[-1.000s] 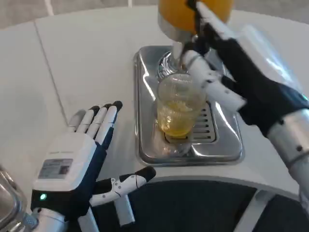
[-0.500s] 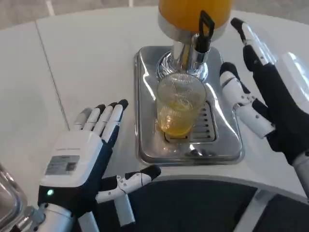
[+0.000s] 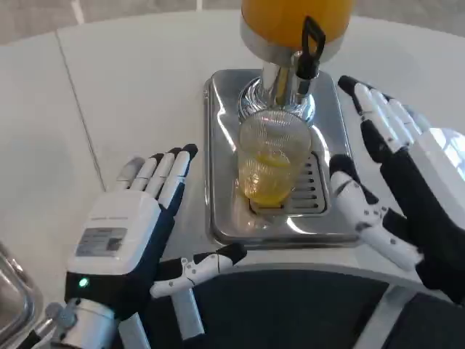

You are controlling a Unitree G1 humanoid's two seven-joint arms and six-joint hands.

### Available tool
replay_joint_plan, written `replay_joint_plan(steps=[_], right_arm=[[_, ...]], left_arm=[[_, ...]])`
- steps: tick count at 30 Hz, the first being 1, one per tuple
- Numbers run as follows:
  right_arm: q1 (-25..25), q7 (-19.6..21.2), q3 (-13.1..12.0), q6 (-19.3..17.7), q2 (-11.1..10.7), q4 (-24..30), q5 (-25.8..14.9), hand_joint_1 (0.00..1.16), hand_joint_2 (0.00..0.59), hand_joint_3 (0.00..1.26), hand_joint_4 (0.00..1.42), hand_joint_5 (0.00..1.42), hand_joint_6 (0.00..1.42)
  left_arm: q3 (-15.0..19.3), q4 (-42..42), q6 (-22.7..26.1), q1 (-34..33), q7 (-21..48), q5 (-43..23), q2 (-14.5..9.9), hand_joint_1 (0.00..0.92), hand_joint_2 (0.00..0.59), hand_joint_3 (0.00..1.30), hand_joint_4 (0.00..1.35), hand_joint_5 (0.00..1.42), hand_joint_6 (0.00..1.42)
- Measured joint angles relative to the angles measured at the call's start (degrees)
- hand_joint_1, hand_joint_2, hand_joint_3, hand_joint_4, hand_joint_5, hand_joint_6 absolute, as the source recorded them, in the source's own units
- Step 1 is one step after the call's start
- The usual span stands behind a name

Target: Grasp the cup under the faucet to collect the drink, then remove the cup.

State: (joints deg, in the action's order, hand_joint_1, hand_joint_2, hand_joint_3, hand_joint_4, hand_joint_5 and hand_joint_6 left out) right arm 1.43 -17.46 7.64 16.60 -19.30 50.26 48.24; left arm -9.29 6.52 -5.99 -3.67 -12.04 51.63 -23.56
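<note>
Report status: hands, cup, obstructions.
Left hand open, beside the steel drip tray. Right hand open, off the black tap lever. Clear plastic cup part-filled with orange drink, under faucet, ungrasped. Nothing blocking.

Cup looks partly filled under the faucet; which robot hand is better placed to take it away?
Probably the left robot hand: it is open beside the cup, thumb near the drip tray edge, palm toward the cup. The right robot hand is held open above the table, farther from it.

White table (image 3: pixel 123 87) stretches out with a seam line across it. A metal object (image 3: pixel 13 298) peeks in at bottom left.
</note>
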Motion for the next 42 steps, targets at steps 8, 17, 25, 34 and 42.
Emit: replay_joint_plan(steps=[8,17,25,34,42], right_arm=[[11.5,0.7,-3.3,-8.7,-1.6,1.6,0.4,0.05,0.586,0.00,0.00,0.00,0.00],[21.3,2.5,-4.9,-14.9,0.8,3.3,-0.2,0.07,0.582,0.00,0.00,0.00,0.00],[26.5,3.9,-6.9,-17.7,3.2,3.8,-1.5,0.11,0.570,0.00,0.00,0.00,0.00],[31.7,6.6,-10.0,-20.2,6.0,3.9,-4.6,0.16,0.546,0.00,0.00,0.00,0.00],[37.3,9.6,-11.3,-25.9,7.4,3.8,-3.3,0.18,0.547,0.00,0.00,0.00,0.00]], left_arm=[[-0.9,-2.5,0.9,-2.1,-1.0,0.1,1.2,0.012,0.099,0.00,0.00,0.04,0.04],[0.0,-7.8,2.0,-7.1,-1.8,-4.1,2.2,0.092,0.069,0.00,0.00,0.09,0.09],[0.2,-10.1,0.9,-9.0,-3.1,-8.5,3.0,0.149,0.037,0.00,0.00,0.18,0.17],[-0.2,-11.9,-1.3,-9.8,-4.7,-10.5,4.4,0.186,0.033,0.00,0.00,0.20,0.19],[-1.2,-15.3,-2.1,-12.0,-5.1,-10.9,5.1,0.187,0.031,0.00,0.00,0.20,0.18]])
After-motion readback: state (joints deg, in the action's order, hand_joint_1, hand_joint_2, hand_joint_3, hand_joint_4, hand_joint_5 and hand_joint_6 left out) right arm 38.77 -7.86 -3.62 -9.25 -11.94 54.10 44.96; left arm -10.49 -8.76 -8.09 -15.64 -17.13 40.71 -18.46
